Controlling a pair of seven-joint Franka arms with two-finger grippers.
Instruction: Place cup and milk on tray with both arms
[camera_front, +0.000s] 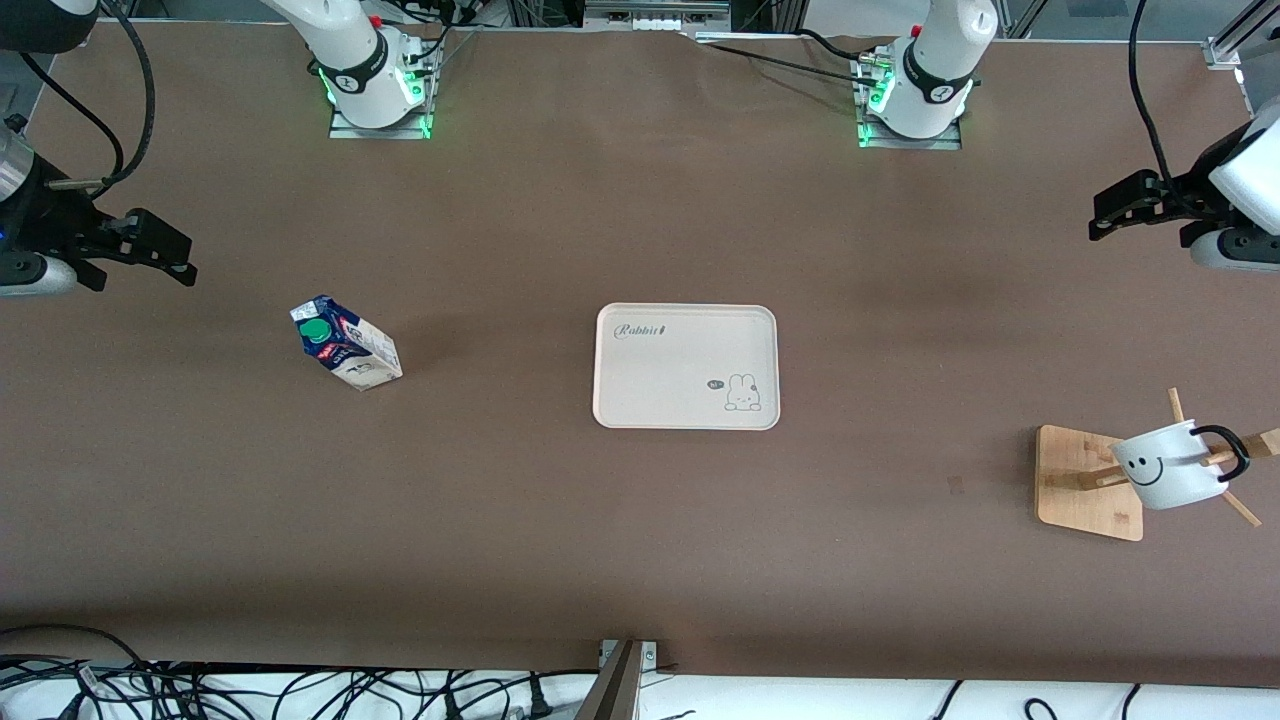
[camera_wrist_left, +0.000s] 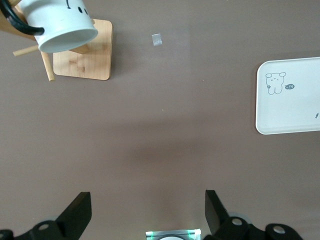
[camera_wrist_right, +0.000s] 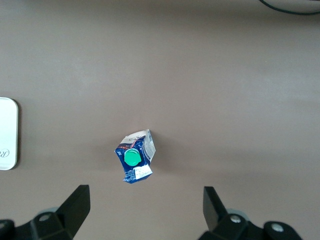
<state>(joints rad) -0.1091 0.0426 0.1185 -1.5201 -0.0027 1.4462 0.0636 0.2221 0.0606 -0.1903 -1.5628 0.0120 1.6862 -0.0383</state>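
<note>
The cream tray (camera_front: 686, 366) with "Rabbit" lettering lies at the table's middle and holds nothing; it also shows in the left wrist view (camera_wrist_left: 290, 97). The blue and white milk carton (camera_front: 345, 343) with a green cap stands upright toward the right arm's end; it also shows in the right wrist view (camera_wrist_right: 134, 157). The white smiley cup (camera_front: 1170, 465) hangs on a peg of a wooden rack (camera_front: 1087, 483) toward the left arm's end; it also shows in the left wrist view (camera_wrist_left: 59, 22). My right gripper (camera_front: 182, 262) is open and empty, up over the table's right-arm end. My left gripper (camera_front: 1098, 222) is open and empty, up over the left-arm end.
The rack's square wooden base (camera_wrist_left: 85, 56) and its sticking-out pegs stand under the cup. Cables (camera_front: 250, 690) lie along the table edge nearest the front camera. The two arm bases (camera_front: 375, 85) stand at the table edge farthest from the front camera.
</note>
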